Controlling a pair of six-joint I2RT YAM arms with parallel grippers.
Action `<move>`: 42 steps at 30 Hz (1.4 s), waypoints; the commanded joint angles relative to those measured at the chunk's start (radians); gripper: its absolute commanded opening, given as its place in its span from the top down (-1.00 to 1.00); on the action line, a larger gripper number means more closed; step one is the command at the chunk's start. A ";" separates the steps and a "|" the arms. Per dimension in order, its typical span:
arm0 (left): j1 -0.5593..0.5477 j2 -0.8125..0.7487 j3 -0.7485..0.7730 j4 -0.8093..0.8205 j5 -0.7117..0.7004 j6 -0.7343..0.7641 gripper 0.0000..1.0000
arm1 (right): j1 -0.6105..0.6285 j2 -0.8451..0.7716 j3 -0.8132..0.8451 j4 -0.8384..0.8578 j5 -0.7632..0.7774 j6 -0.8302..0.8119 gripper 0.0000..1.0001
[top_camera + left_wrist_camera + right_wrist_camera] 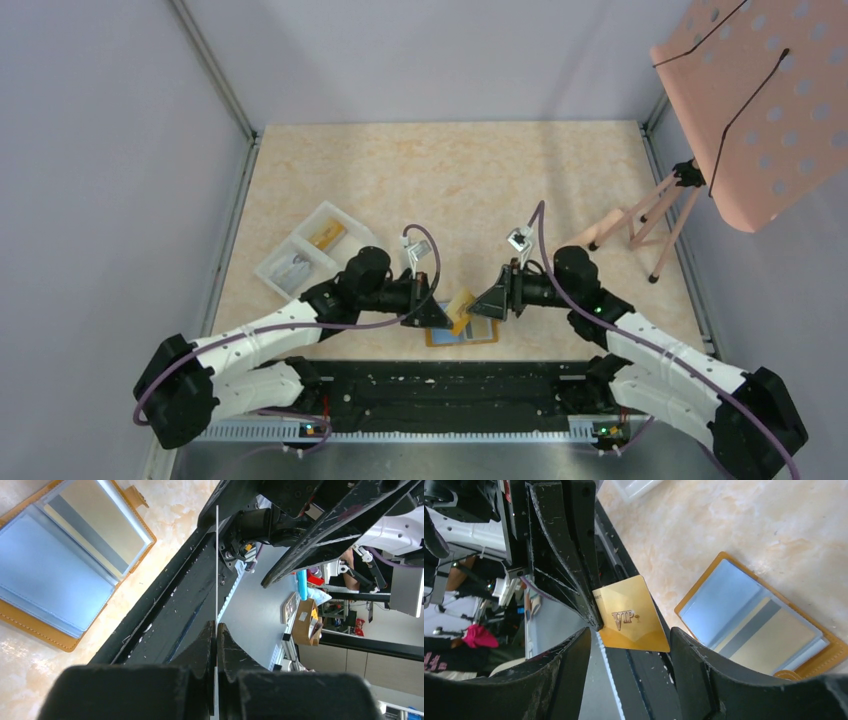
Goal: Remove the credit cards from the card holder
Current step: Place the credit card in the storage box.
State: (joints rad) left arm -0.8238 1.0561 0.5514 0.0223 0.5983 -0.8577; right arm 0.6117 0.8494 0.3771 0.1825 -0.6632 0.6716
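The card holder point(463, 334), a tan-orange wallet, lies open on the table in front of the arm bases. It shows a light blue lining and a whitish card point(102, 532) in a clear sleeve. My left gripper point(446, 318) is shut on a gold card marked VIP point(631, 615) and holds it above the middle of the wallet's far edge. In the left wrist view the card is edge-on, a thin line point(217, 570) between the shut fingers. My right gripper point(629, 652) is open and empty. Its two fingers stand either side of the gold card's free end without touching it. The wallet also shows in the right wrist view point(819, 652).
A white two-compartment tray point(311, 250) sits at the left behind the left arm, with a gold item and a grey item in it. A pink perforated stand point(760, 110) on thin legs stands at the far right. The black base rail point(450, 385) runs along the near edge.
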 commanded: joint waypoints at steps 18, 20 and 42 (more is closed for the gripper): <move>0.029 -0.140 0.001 -0.077 -0.125 -0.002 -0.41 | -0.022 -0.011 0.060 0.158 0.043 0.127 1.00; 0.045 -0.171 -0.019 -0.033 -0.143 -0.031 -0.47 | -0.022 -0.010 0.030 0.243 0.073 0.200 1.00; 0.072 -0.222 -0.062 0.175 -0.288 -0.147 0.07 | -0.024 0.119 -0.145 0.767 0.131 0.562 1.00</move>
State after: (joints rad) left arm -0.7589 0.8650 0.4980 0.1139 0.3336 -0.9779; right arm 0.5987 0.9642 0.2359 0.8536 -0.5457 1.2152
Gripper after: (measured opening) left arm 0.492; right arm 0.006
